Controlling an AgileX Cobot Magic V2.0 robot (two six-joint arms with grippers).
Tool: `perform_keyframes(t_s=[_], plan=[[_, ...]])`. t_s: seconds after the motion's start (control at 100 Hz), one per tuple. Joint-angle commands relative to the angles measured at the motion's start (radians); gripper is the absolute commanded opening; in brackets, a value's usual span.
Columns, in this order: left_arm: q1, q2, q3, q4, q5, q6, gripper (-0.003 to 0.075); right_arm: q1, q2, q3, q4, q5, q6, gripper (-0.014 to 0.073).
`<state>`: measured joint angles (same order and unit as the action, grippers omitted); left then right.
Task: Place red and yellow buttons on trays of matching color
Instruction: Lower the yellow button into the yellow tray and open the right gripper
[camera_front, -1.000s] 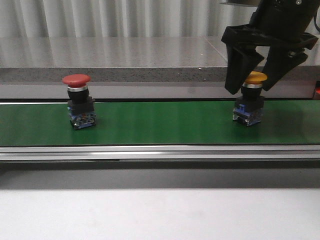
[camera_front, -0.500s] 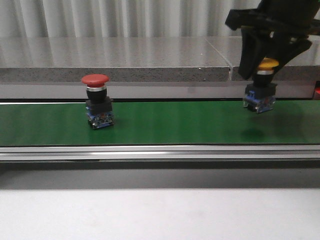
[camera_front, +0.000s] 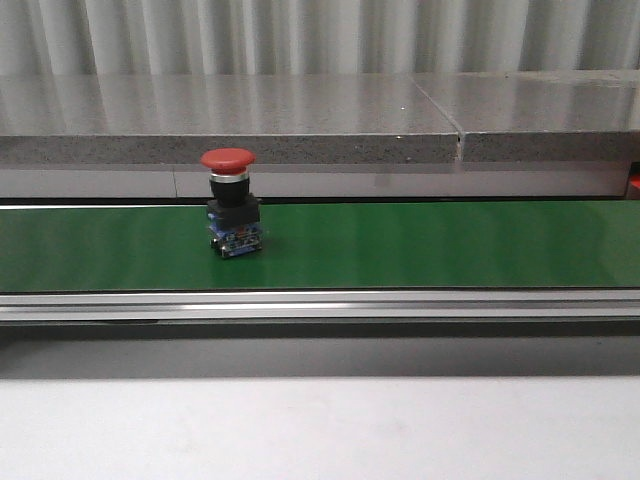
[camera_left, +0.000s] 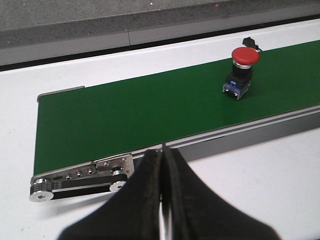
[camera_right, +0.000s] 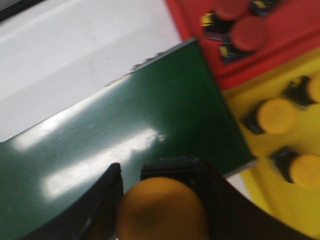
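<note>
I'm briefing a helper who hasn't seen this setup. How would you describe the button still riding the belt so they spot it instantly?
Find the long green conveyor belt running across the table. Left of its middle in the front view, one push button stands upright on it, alone. It has a red mushroom cap over a black body and a blue base; the one in the right gripper is yellow.

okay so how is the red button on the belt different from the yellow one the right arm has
The red button has a red cap; the yellow button has a yellow one. The red button stands upright and free on the green belt; the yellow button is clamped in the right gripper above the belt's end. Both are mushroom-capped push buttons.
</note>
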<state>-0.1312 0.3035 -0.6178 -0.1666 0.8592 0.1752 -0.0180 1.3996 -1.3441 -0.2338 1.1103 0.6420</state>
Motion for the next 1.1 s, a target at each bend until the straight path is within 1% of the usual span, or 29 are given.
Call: perform_keyframes(t_s=[0.0, 0.08, 0.17, 0.35, 0.54, 0.69, 0.82, 0.99, 1.09], plan=[[-0.008, 0.009, -0.024, -0.021, -0.062, -0.004, -0.002, -0.049, -0.061, -0.03, -0.095, 0.037, 0.041, 0.0248], [-0.008, 0.009, -0.024, -0.021, -0.062, -0.004, -0.002, -0.099, -0.082, -0.03, -0.135, 0.089, 0.041, 0.0248], [-0.008, 0.009, -0.024, -0.021, -0.062, -0.004, -0.002, -0.162, -0.107, -0.03, -0.15, 0.135, 0.041, 0.0248], [-0.008, 0.009, -0.024, -0.021, -0.062, -0.004, -0.002, -0.287, -0.135, -0.03, -0.155, 0.158, 0.016, 0.0248], [-0.008, 0.009, -0.024, -0.021, -0.062, -0.004, -0.002, -0.406, -0.136, -0.003, -0.13, 0.15, -0.049, 0.0248], [-0.008, 0.009, -0.024, -0.021, -0.062, -0.004, -0.002, -0.509, -0.136, 0.06, -0.077, 0.071, -0.107, 0.0248], [-0.008, 0.009, -0.024, -0.021, -0.062, -0.004, -0.002, -0.584, -0.133, 0.141, -0.033, -0.023, -0.118, 0.0248], [-0.008, 0.009, -0.024, -0.021, -0.062, -0.004, -0.002, -0.632, -0.115, 0.252, -0.001, -0.205, -0.118, 0.0248], [-0.008, 0.009, -0.024, -0.021, -0.062, -0.004, -0.002, -0.643, -0.086, 0.295, 0.018, -0.274, -0.118, 0.0248]])
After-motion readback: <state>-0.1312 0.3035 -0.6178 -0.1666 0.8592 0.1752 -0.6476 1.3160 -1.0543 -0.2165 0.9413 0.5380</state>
